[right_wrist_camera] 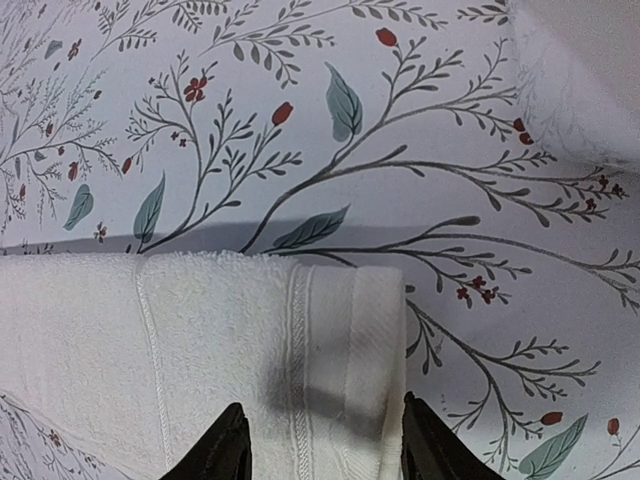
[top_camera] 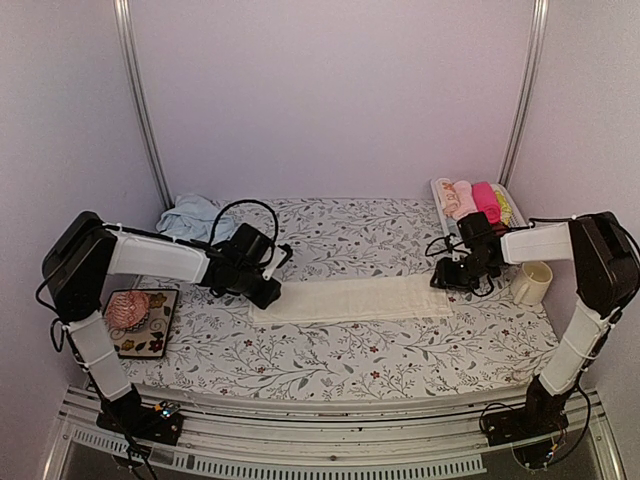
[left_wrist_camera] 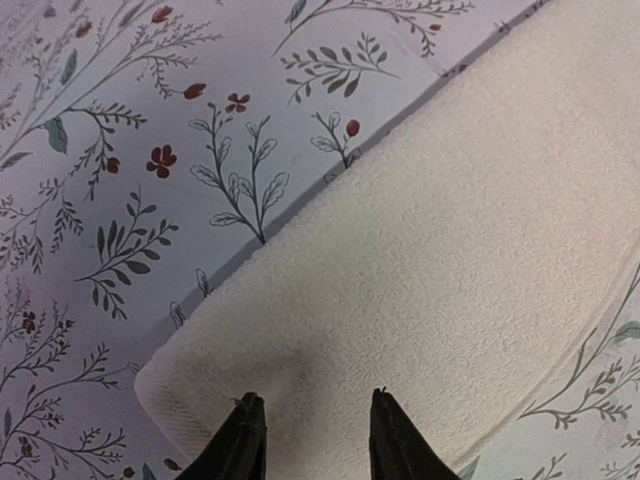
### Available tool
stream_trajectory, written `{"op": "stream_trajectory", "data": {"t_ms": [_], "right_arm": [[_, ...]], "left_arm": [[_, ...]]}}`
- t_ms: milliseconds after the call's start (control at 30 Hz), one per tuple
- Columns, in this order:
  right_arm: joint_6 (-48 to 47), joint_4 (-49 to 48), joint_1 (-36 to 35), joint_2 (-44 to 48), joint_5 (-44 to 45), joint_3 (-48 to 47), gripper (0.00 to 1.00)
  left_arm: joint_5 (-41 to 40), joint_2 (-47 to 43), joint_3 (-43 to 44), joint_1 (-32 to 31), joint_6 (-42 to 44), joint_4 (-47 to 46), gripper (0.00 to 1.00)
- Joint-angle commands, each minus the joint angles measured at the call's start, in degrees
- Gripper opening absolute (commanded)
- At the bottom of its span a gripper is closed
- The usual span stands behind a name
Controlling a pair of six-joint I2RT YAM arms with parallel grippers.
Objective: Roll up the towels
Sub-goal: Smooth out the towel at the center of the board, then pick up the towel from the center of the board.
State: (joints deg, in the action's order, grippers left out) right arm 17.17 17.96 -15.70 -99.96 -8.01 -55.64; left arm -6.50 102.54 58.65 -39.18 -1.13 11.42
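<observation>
The cream towel [top_camera: 350, 298] lies flat as a long folded strip across the middle of the table. My left gripper [top_camera: 266, 291] hovers over its left end, and the left wrist view shows the gripper [left_wrist_camera: 312, 408] open just above the towel [left_wrist_camera: 450, 250], gripping nothing. My right gripper [top_camera: 448, 280] is over the right end. It [right_wrist_camera: 322, 412] is open, its fingers astride the hemmed edge of the towel [right_wrist_camera: 200, 340] without gripping it. The light blue towel [top_camera: 195, 216] lies crumpled at the back left.
A tray [top_camera: 438, 190] at the back right holds rolled pink, hot-pink and yellow cloths. A cream mug [top_camera: 532, 282] stands by the right arm. A pink knitted lump [top_camera: 128, 308] rests on a small patterned tray [top_camera: 160, 335] at the left.
</observation>
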Motion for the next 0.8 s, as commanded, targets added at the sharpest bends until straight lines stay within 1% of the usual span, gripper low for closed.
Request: {"op": "stream_trajectory", "data": {"t_ms": [0, 133, 200, 300, 367, 500, 633, 767], "right_arm": [[4.6, 4.6, 0.3, 0.5, -3.0, 4.5, 0.53], [6.2, 1.0, -0.2, 5.5, -3.4, 6.9, 0.53], [3.9, 1.5, -1.7, 6.5, -2.7, 5.2, 0.53], [-0.8, 3.4, -4.2, 7.8, 1.3, 1.1, 0.54], [-1.2, 4.8, -4.3, 8.9, 3.4, -0.1, 0.55], [2.2, 6.2, -4.3, 10.6, 4.5, 1.0, 0.55], [8.9, 3.7, -4.3, 12.5, 3.4, 5.5, 0.55], [12.6, 1.7, -4.3, 12.3, 3.4, 8.4, 0.56]], "left_arm": [[-0.1, -3.9, -1.1, -0.9, -0.5, -2.4, 0.37], [-0.1, -4.1, -2.6, -0.9, -0.5, -4.2, 0.38], [-0.3, -3.0, -2.8, -0.9, -0.6, -3.9, 0.37], [0.5, -1.9, -3.1, -1.0, -0.9, -4.0, 0.37], [0.6, -1.4, -3.0, -0.9, -0.9, -4.3, 0.37], [0.8, 0.1, -2.0, -1.2, -1.0, -3.8, 0.36], [1.0, 1.6, -1.5, -1.8, -0.9, -3.9, 0.36], [0.6, 2.6, -1.3, -2.3, -0.6, -3.4, 0.35]]}}
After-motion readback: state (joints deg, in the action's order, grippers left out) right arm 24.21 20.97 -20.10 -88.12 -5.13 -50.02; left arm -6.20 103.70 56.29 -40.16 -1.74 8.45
